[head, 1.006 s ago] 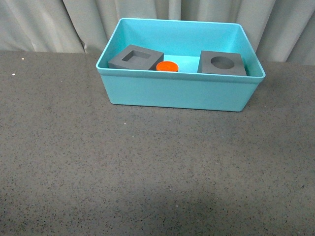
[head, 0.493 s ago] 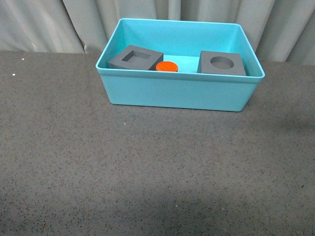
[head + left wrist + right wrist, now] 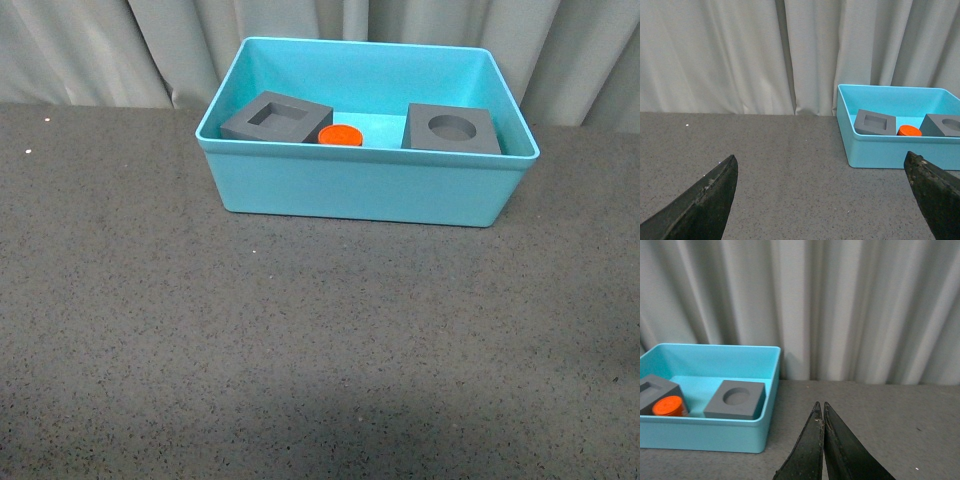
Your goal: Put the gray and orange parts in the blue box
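Front view: the blue box [image 3: 365, 185] stood on the dark speckled table [image 3: 300, 350], near its far edge and in front of a pale curtain [image 3: 80, 50]. Inside it, the gray cube with the square recess [image 3: 276, 117] sat at the left, tilted against the wall. The orange cylinder [image 3: 340, 135] stood just beside it toward the middle, and the gray cube with the round recess [image 3: 451, 129] sat at the right, well apart from the other cube. Neither arm appeared in this view.

Left wrist view: the left gripper [image 3: 822, 192] was spread wide, its two dark fingers [image 3: 705, 197] far apart with nothing between them. It was over bare table, well apart from the box [image 3: 890, 152]. The square-recess cube [image 3: 875, 123], the cylinder [image 3: 909, 131] and part of the round-recess cube [image 3: 943, 125] showed inside.

Right wrist view: the right gripper [image 3: 821, 412] was clenched, its fingertips [image 3: 815, 422] pressed together on nothing. The box [image 3: 705, 437] lay beside it, apart, holding the round-recess cube [image 3: 736, 399], the cylinder [image 3: 668, 406] and an edge of the square-recess cube [image 3: 652, 390].
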You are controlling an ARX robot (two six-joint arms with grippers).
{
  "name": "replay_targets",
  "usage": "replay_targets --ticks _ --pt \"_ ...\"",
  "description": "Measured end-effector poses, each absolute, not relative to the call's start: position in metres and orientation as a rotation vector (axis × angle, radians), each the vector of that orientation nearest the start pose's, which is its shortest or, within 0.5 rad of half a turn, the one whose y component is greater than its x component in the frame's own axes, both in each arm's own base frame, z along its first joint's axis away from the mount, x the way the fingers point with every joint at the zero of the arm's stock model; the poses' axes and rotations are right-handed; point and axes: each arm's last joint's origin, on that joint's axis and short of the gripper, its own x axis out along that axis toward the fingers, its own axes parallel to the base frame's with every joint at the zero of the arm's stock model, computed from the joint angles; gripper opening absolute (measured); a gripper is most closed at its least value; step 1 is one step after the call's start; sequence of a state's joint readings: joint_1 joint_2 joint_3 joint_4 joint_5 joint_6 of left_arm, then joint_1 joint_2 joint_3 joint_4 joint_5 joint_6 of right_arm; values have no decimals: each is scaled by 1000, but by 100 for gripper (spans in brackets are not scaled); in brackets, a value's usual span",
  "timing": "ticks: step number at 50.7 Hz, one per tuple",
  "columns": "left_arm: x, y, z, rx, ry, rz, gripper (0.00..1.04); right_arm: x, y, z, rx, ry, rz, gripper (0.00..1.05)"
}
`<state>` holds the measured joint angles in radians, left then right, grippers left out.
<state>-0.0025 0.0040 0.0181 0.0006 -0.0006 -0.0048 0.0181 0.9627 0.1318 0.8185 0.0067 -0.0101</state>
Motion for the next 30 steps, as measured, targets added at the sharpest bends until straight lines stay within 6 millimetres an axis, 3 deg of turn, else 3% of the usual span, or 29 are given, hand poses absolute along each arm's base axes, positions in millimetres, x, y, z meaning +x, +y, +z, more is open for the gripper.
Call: replay_targets --ticks 18,30 --pt "97 0 169 -5 -15 -2 98 145 0 161 -10 22 0 0" --pt "97 0 169 -5 -15 -2 98 132 0 165 -10 6 0 0"
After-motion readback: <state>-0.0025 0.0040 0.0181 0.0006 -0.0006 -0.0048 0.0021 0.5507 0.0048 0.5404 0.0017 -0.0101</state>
